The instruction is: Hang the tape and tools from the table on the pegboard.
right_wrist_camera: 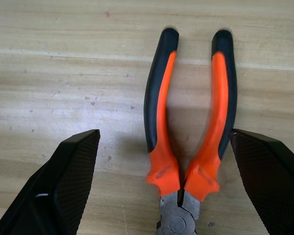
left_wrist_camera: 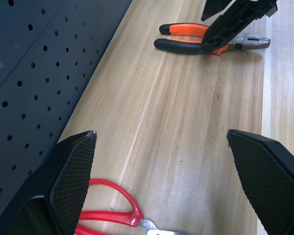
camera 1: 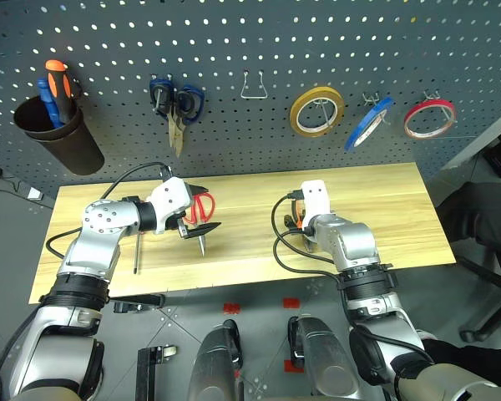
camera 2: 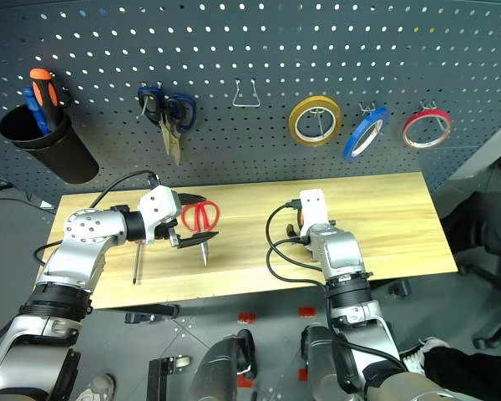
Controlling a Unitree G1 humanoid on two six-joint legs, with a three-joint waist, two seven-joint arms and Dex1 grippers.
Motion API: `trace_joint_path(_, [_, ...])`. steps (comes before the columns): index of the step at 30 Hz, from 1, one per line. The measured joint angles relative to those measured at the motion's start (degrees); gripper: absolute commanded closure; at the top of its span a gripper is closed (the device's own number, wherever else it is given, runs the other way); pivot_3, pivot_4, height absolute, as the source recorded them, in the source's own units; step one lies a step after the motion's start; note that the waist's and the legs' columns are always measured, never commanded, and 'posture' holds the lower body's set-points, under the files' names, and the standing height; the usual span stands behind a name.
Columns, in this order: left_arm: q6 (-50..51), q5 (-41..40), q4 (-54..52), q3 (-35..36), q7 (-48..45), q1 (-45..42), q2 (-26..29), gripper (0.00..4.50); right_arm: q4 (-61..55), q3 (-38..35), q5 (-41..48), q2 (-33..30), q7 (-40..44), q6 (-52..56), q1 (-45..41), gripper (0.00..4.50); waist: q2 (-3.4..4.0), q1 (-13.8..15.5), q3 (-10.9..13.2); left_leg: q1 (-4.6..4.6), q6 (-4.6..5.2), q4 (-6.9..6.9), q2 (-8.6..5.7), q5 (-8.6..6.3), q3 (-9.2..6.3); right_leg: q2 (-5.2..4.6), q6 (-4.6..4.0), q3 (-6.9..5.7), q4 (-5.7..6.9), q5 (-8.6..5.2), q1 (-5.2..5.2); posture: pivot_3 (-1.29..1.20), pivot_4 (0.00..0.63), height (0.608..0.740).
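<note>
The pliers (right_wrist_camera: 159, 112), with orange-and-black handles, lie flat on the light wood table (camera 1: 384, 217). My right gripper (right_wrist_camera: 164, 132) hovers open just above them, one finger on each side of the handles. Red-looped scissors (left_wrist_camera: 112, 215) lie on the table under my open left gripper (left_wrist_camera: 161, 134), which holds nothing. A thin screwdriver shaft (camera 1: 137, 251) lies beside the left arm, which hides its handle. The blue tape (camera 1: 368, 123) hangs on a hook of the dark grey pegboard (camera 1: 234, 50).
On the pegboard are a black cup (camera 1: 58, 134) holding an orange-handled tool, dark blue scissors (camera 1: 174, 104), an empty wire hook (camera 1: 251, 86), a yellow tape ring (camera 1: 316, 111) and a red tape ring (camera 1: 428, 119). A dark chair (camera 1: 484, 225) stands right of the table.
</note>
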Motion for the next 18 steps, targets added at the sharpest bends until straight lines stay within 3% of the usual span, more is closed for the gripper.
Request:
trace_joint_path(16, [0.47, -0.02, -0.28, 0.0, 0.35, 0.09, -0.38, 0.0, 9.69, 1.83, -1.94, -0.68, -2.4, -5.92, -2.65, 0.02, 0.0, 0.0, 0.0, 0.0, 0.0, 0.01, 0.0, 0.0, 0.01, 0.0, 0.0, 0.01, 0.01, 0.0, -0.01, -0.2, 0.321, 0.74])
trace_joint_path(18, [0.62, -0.07, -0.3, 0.01, 0.38, 0.28, -0.49, 0.0, 11.05, 1.69, -1.92, -0.76, -2.7, -6.84, -3.13, 0.4, 0.0, -0.04, 0.0, 0.0, 0.0, 0.01, 0.01, 0.0, 0.02, 0.0, 0.0, 0.01, 0.01, 0.0, 0.0, -0.2, 0.317, 0.74])
